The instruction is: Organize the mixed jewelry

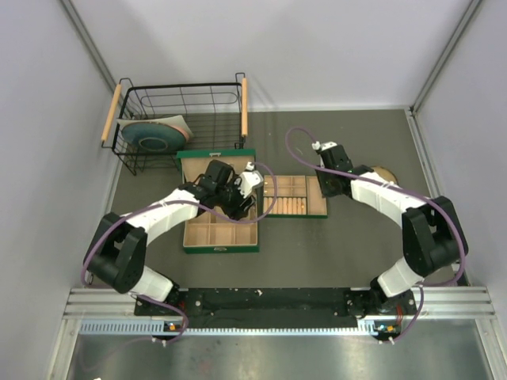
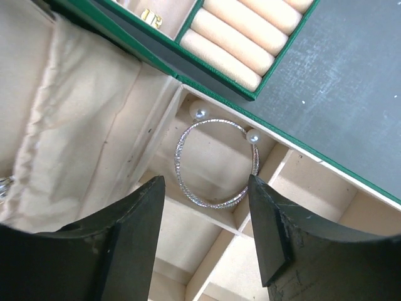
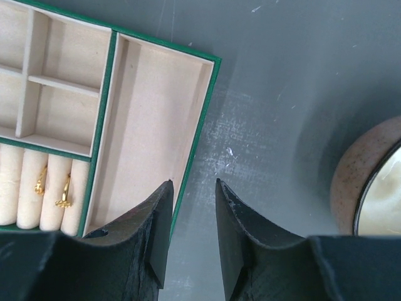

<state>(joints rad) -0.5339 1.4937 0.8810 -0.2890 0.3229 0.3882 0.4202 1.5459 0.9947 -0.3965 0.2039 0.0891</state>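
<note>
A thin silver bracelet with two pearl beads lies flat in a beige compartment of the green box. My left gripper hangs open and empty just above it; in the top view it is over the box's upper right part. A gold ring lies in a compartment of the separate tray. Two gold rings sit in the tray's ring rolls. My right gripper is narrowly open and empty over the tray's right edge.
A round tan bowl stands on the dark table right of the tray, also in the top view. A black wire basket holding a plate stands at the back left. The box lid is open behind the box.
</note>
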